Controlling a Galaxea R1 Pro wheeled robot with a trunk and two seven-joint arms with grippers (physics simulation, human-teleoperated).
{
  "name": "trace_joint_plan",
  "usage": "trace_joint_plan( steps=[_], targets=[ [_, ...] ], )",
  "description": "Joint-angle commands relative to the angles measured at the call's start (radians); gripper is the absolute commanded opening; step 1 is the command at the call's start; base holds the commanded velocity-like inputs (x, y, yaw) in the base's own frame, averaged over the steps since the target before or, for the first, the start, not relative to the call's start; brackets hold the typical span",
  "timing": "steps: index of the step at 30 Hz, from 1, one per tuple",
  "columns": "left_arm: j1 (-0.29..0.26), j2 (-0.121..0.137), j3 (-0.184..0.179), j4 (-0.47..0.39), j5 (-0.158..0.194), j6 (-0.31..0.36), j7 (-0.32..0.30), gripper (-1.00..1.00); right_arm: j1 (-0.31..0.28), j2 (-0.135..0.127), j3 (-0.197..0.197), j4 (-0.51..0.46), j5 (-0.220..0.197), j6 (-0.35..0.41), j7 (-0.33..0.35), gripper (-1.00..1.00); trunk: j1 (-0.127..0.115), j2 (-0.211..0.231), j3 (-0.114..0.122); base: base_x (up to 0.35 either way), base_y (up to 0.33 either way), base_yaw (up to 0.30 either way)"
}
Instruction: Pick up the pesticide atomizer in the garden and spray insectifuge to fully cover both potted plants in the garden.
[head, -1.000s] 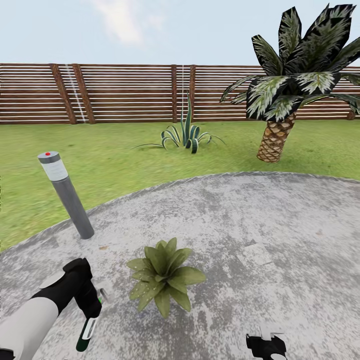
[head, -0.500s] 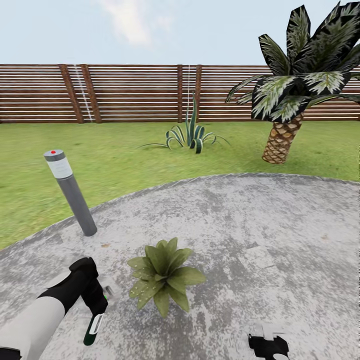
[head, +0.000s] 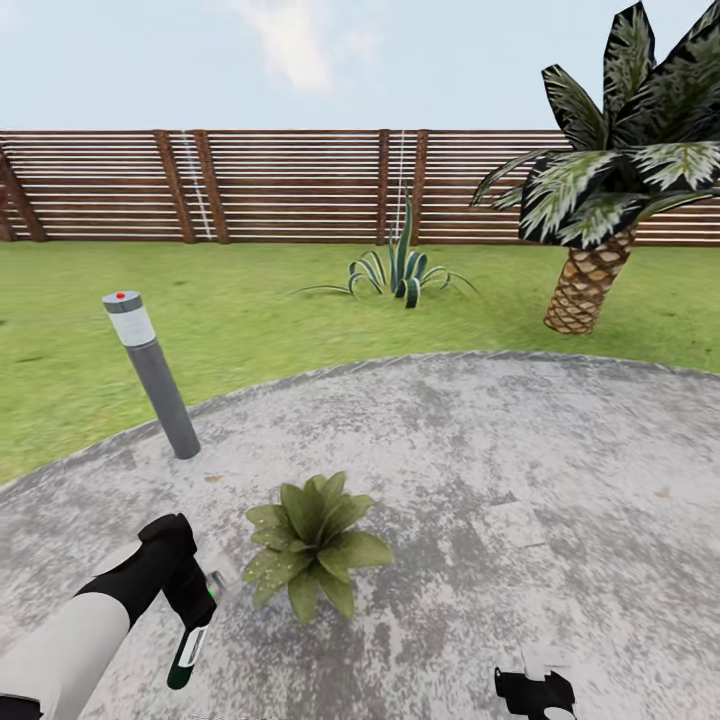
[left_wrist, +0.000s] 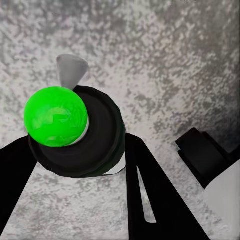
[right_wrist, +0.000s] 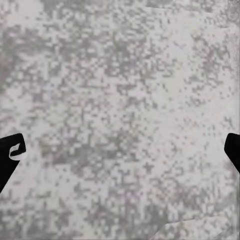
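Pesticide atomizer, a slim dark-green spray bottle with a white label and a whitish trigger head (head: 188, 640), hangs in the left gripper (head: 195, 600) at about seven o'clock in the head view, low over the grey mottled stone patio (head: 520, 470). The black fingers are closed around its upper body, so the bottle dangles nearly upright with its base toward the ground and its trigger head turned toward the plant, which looks like a deliberate pose for aiming spray sideways. The left wrist view looks down the bottle's axis, showing a round bright-green cap (left_wrist: 56, 115) seated in a black collar and the pale nozzle tip pointing away over the stone. Just beside the bottle, at its three o'clock, sits the small potted plant, a rosette of broad pointed green leaves (head: 312, 545); its pot is hidden under the foliage. I judge the bottle is near enough for spraying this one, while a second plant is yet to be found. The right gripper (head: 533, 690) waits at five o'clock with its dark fingers spread wide and nothing between them. A grey bollard lamp with a red dot (head: 150, 372) stands at ten o'clock on the patio edge.
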Motion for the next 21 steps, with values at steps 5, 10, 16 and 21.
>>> trace_joint_plan(
  steps=[5, 10, 16, 21],
  targets=[
    [-0.010, -0.002, -0.012, -0.001, -0.010, 0.028, -0.017, -1.00, 0.000, 0.000, -0.005, 0.001, 0.005, -0.003, -0.002, 1.00, 0.000, 0.000, -0.001, -0.136, -0.247, 0.277],
    [-0.017, -0.005, -0.016, -0.001, -0.014, 0.103, -0.020, -1.00, 0.000, -0.002, -0.005, 0.001, 0.005, -0.002, -0.002, 1.00, 0.000, 0.000, -0.001, -0.250, -0.202, 0.151],
    [-0.012, -0.005, -0.014, 0.000, -0.008, 0.109, -0.020, -1.00, 0.000, -0.002, -0.005, 0.000, 0.005, -0.003, -0.002, 1.00, 0.000, 0.000, -0.001, 0.012, -0.209, 0.010],
    [-0.007, -0.005, -0.011, -0.001, -0.007, 0.110, -0.020, -1.00, 0.000, 0.005, -0.005, -0.002, 0.003, -0.002, -0.002, 1.00, 0.000, 0.000, -0.001, 0.211, -0.174, 0.000]
  ],
)
